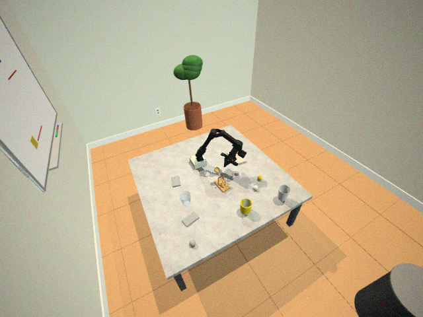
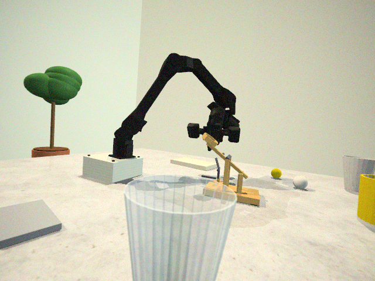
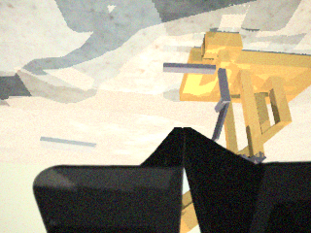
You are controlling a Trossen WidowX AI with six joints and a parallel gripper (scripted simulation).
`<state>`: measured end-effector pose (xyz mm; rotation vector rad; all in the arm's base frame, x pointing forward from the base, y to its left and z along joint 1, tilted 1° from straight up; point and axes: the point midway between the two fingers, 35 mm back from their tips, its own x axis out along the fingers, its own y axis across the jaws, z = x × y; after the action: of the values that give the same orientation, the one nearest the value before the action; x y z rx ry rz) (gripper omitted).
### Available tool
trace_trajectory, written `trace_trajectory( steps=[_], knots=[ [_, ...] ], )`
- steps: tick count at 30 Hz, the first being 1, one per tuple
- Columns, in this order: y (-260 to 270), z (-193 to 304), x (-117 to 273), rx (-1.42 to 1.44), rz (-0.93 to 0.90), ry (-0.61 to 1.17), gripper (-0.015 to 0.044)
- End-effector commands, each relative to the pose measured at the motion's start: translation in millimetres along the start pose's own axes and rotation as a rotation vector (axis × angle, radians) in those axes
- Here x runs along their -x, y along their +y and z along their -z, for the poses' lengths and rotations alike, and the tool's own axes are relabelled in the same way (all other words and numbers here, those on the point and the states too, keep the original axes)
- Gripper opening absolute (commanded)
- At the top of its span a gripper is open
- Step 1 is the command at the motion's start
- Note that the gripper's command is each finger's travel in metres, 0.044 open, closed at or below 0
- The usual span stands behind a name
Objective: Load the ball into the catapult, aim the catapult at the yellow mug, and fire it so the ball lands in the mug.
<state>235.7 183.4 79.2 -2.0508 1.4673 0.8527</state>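
Catapult (image 1: 222, 185) (image 2: 226, 172) (image 3: 272, 63) near the table's middle, its cup end raised beside a closed, unladen gripper (image 1: 225, 166) (image 2: 208, 148) (image 3: 183, 128).
On the pale table (image 1: 153, 170) (image 2: 91, 242) (image 3: 136, 112), the black arm (image 1: 206, 141) (image 2: 151, 93) arches from the far left, bringing the gripper down by the catapult; its fingers meet at the tips with nothing between them, though whether they touch the wood I cannot tell. The catapult's throwing beam slants, cup (image 1: 217, 169) (image 2: 210, 140) high. The yellow mug (image 1: 245, 207) (image 2: 367, 199) stands upright, nearer and to the right; the white ball (image 1: 255, 187) (image 2: 300, 182) and the yellow ball (image 1: 259, 177) (image 2: 276, 173) rest right of the catapult, beyond the mug.
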Motion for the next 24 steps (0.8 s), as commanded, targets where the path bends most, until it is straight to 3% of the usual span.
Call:
trace_trajectory(
  steps=[1,2,19,24],
  knots=[
    [3.7,11.3,24.5,0.005,0.003,-0.007,0.0000],
    [3.7,11.3,24.5,0.005,0.003,-0.007,0.0000],
    [-70.6,12.3,14.5,-0.450,-0.022,-0.273,0.0440],
    [-96.4,22.0,14.5,-0.592,-0.015,-0.347,0.0440]
  ],
)
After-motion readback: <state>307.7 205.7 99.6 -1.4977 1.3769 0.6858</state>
